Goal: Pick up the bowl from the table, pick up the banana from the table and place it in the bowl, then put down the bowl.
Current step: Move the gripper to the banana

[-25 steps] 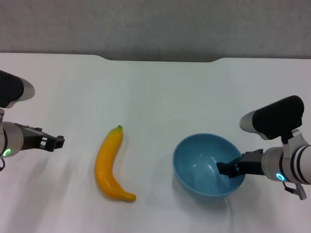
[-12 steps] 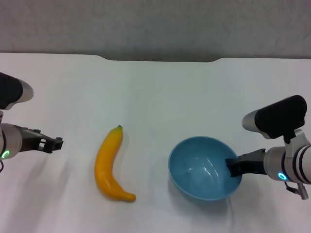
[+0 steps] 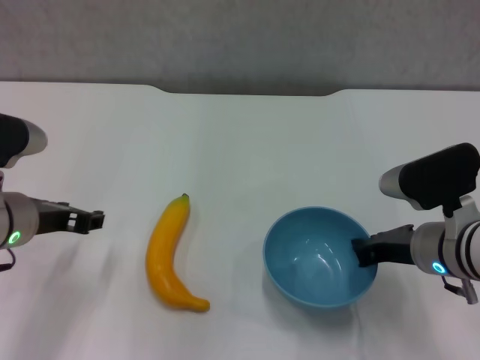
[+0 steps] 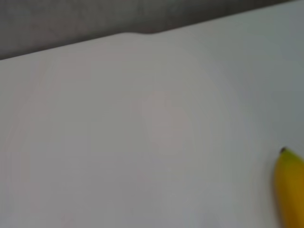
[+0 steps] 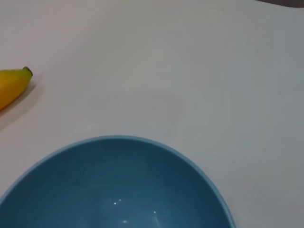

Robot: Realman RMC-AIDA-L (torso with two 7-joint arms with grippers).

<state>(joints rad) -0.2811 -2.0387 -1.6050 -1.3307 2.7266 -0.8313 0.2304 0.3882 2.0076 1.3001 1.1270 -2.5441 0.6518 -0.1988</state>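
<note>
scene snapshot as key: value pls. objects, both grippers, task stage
bowl: on the table, right side, empty
banana: flat on table, left of bowl, apart from it
right gripper: at the bowl's right rim, one finger inside; most likely gripping it
left gripper: low over table, left of banana, not touching it
stage: bowl pickup under way, banana untouched

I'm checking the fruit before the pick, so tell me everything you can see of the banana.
The banana is a single curved fruit, smooth, yellow-orange and unblemished, with a small dark stem tip pointing toward the far edge. It lies flat on the white table, left of the bowl and apart from it. Nothing touches it; the left gripper hovers off to its left.
</note>
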